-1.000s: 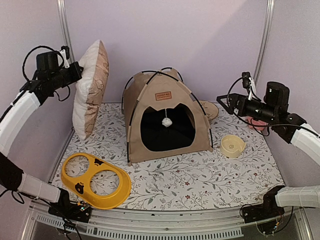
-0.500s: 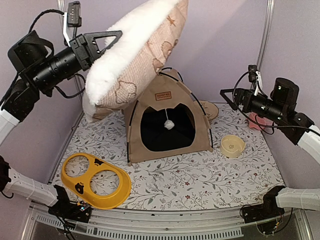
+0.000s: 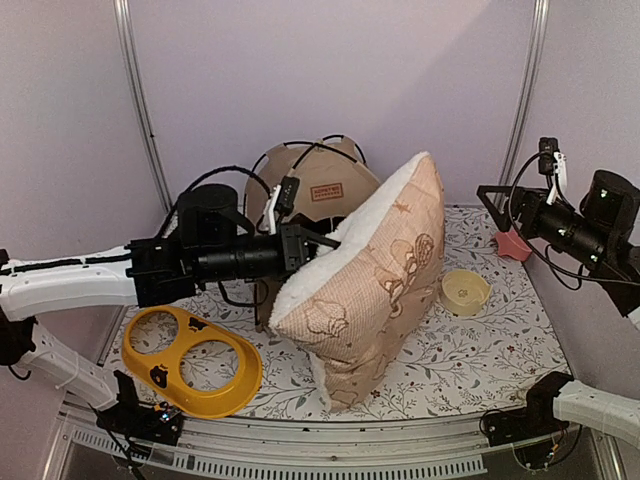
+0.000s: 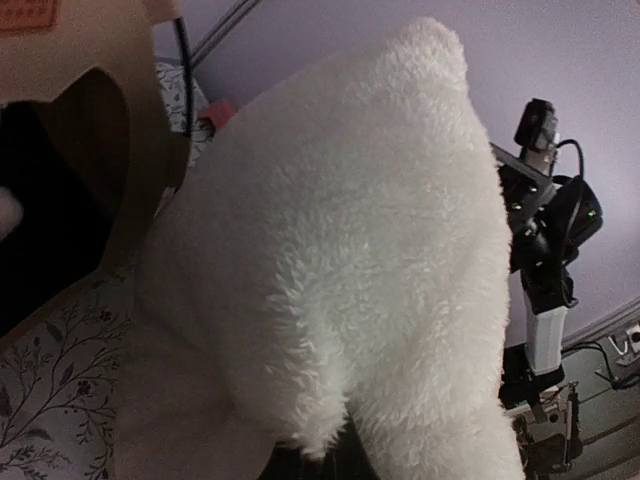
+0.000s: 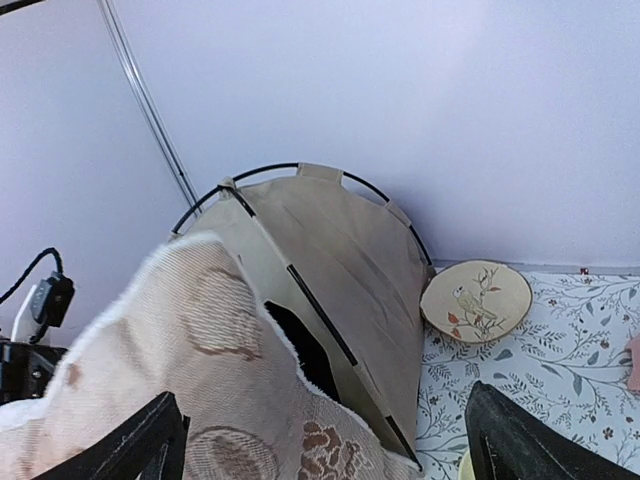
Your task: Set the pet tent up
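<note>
The worktop [image 3: 450,350], covered in a leaf-print cloth, carries everything. The tent [image 3: 345,165] stands upright at the back centre, its black poles arching over the top. From above, most of its front is hidden. The pillow [image 3: 380,270] hangs tilted in front of the tent's doorway, fleece side to the left. Its lower corner is down at the worktop, though I cannot tell if it touches. A yellow tray [image 3: 248,385] with two holes lies at the near left, apart from the pillow. The left tool [image 3: 318,240] is clamped on the pillow's left edge. The right tool [image 3: 495,205] hovers at the far right with its fingers wide apart, gripping nothing. A small cream bowl [image 3: 466,291] sits just right of the pillow. A round plate [image 5: 476,301] with a bird on it lies behind the tent's right side.
</note>
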Tool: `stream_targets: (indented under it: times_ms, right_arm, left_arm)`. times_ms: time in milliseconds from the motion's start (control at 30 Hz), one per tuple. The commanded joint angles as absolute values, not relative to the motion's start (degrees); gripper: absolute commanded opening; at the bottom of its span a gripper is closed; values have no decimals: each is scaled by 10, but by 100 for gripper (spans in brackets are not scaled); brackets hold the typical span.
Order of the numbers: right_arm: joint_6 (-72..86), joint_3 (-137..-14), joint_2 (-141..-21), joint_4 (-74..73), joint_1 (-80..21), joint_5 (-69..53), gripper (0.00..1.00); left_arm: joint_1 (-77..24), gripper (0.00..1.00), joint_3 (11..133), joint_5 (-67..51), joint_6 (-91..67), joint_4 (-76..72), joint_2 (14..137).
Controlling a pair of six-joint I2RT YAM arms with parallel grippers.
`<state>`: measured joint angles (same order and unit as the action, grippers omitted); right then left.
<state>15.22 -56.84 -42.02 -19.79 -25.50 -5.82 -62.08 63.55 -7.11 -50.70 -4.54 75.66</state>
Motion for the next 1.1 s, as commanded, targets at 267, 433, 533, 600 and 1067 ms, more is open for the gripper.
stream_targets:
  times_ms: [267, 433, 533, 600, 1067]
  right_arm:
    - [130, -347, -454, -117, -269, -219, 99]
    - [123, -275, -470, 14, -303, -217, 99]
    - [131, -276, -510, 63, -309, -206, 99]
    - [125, -272, -530, 97, -312, -199, 99]
    - [40, -331, -712, 229, -383, -205, 96]
  left_arm:
    - [-505, 0, 508, -123, -579, -80, 823]
    - [-505, 43, 550, -125, -495, -52, 796]
    - [-505, 57, 580, -128, -451, -28, 767]
    - [-507, 63, 597, -122, -424, 1, 743]
    - [-513, 69, 589, -64, -359, 224, 580]
